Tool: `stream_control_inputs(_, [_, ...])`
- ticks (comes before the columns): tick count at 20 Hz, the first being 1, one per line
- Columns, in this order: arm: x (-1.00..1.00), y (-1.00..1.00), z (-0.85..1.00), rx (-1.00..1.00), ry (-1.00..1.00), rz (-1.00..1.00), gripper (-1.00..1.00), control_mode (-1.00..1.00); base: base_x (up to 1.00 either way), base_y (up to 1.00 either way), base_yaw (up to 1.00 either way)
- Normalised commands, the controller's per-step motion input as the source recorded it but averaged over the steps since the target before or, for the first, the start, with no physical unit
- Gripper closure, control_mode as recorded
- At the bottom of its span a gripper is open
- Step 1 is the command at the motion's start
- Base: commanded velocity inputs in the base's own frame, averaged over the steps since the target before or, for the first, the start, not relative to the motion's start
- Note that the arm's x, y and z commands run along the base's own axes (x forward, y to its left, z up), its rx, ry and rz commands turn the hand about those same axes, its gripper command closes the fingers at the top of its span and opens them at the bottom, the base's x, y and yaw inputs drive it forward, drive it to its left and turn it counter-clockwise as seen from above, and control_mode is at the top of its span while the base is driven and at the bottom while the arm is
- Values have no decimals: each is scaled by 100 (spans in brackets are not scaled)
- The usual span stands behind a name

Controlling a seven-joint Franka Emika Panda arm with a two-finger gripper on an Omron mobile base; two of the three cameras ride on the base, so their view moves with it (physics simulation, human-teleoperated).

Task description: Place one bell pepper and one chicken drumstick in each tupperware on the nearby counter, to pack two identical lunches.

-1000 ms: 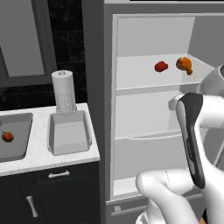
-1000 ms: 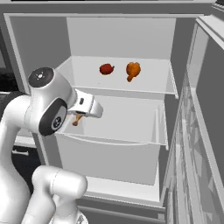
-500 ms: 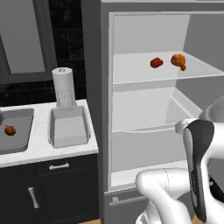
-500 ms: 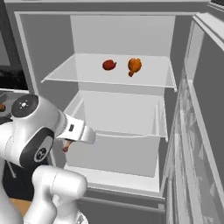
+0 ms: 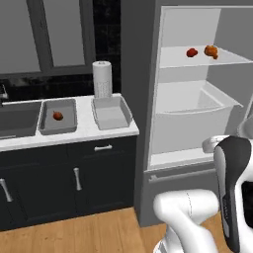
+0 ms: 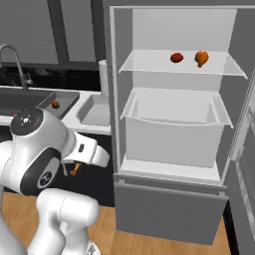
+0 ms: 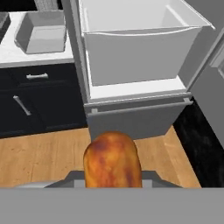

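Gripper clamped on a chicken drumstick, low, left of the open fridge. On the counter left of the fridge: one tupperware beside it, bare; the far tupperware holds a bell pepper. Fridge shelf: second pepper, second drumstick.

Open fridge right half of frame, drawer mid-frame. Paper towel roll upper centre. Sink left edge, faucet upper left.
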Motion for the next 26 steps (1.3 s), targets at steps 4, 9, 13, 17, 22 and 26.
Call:
stream_control_inputs(4, [0, 0, 0, 0, 0, 0, 100, 100, -29, 100, 0])
stream_control_inputs(9, [0, 0, 0, 0, 0, 0, 100, 100, 0, 100, 0])
stream_control_inputs(13, [0, 0, 0, 0, 0, 0, 100, 100, 36, 100, 0])
stream_control_inputs(17, [0, 0, 0, 0, 0, 0, 100, 100, 81, 94, 0])
stream_control_inputs(22, [0, 0, 0, 0, 0, 0, 100, 100, 100, 32, 9])
stream_control_inputs(26, [0, 0, 0, 0, 0, 0, 100, 100, 100, 12, 7])
